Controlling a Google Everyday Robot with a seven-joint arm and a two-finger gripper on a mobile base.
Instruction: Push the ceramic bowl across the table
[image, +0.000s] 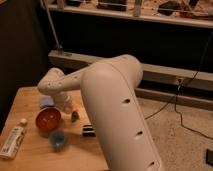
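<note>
The orange-red ceramic bowl (48, 119) sits on the left part of the light wooden table (27, 100). My gripper (73, 115) hangs at the end of the white arm (115, 105), low over the table just to the right of the bowl. The gripper is small and partly hidden by the wrist. It does not touch the bowl's rim.
A small blue cup (56, 140) stands in front of the bowl. A white tube (12, 141) lies at the front left edge. A blue object (46, 102) lies behind the bowl. A small dark object (88, 131) lies to the right. Carpeted floor and cables are right of the table.
</note>
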